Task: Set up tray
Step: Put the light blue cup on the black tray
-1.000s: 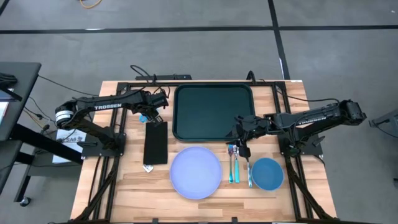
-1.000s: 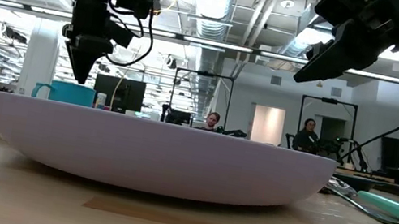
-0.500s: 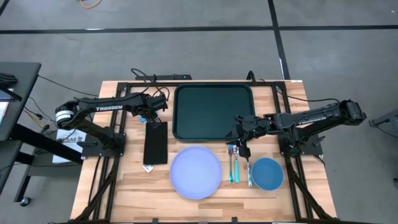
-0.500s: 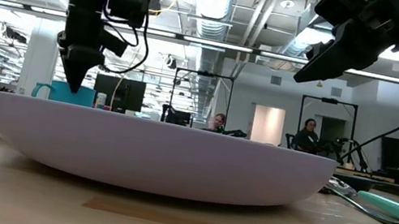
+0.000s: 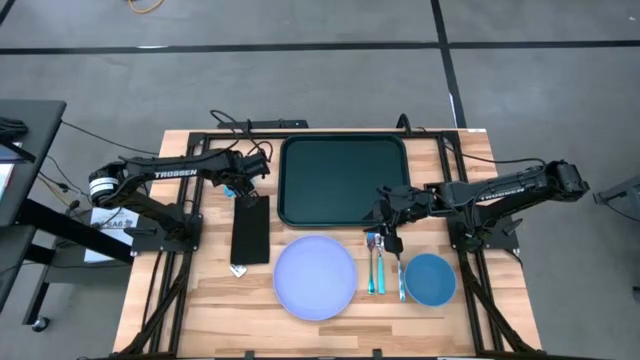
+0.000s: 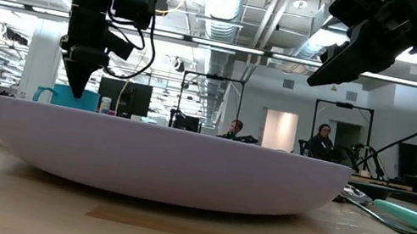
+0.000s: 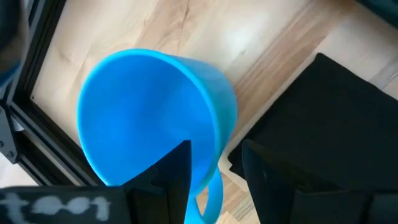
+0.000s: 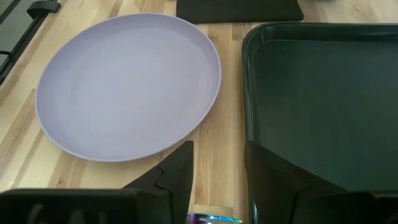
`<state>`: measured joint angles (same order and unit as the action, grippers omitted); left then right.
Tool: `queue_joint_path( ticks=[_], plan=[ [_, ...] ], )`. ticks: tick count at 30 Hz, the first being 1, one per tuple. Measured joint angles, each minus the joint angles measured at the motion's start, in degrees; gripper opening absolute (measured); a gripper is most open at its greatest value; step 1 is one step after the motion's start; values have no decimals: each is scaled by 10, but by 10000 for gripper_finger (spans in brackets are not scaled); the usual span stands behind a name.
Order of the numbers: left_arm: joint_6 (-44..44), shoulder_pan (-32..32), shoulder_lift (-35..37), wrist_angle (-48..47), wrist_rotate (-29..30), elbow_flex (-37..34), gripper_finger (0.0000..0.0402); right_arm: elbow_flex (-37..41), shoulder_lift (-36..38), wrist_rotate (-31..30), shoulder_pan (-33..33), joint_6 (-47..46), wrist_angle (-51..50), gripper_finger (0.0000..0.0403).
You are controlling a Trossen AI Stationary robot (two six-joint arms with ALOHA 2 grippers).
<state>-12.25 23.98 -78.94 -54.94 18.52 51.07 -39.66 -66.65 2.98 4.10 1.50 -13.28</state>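
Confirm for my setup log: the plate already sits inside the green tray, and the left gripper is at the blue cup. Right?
Not quite. In the high view the plate lies on the table, beside the green tray, which holds nothing. The left gripper is at the blue cup.

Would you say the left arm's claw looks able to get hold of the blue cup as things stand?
Probably yes. The left claw is open right over the blue cup, one finger inside the rim and one outside by the handle, and nothing lies between them.

High cam overhead, low cam table-level; both share plate (image 5: 315,277) (image 6: 162,160); wrists close, angled down
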Motion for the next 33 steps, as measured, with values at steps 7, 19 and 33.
queue_joint_path(
  ticks=[7,19,33],
  plan=[
    [-4,9,0,0,1,0,132,0,0,0,0,0,0,134],
    [3,12,-59,7,5,-9,132,0,-2,0,0,0,0,134],
    [34,12,-113,4,15,-9,132,0,-2,0,0,0,0,134]
  ],
)
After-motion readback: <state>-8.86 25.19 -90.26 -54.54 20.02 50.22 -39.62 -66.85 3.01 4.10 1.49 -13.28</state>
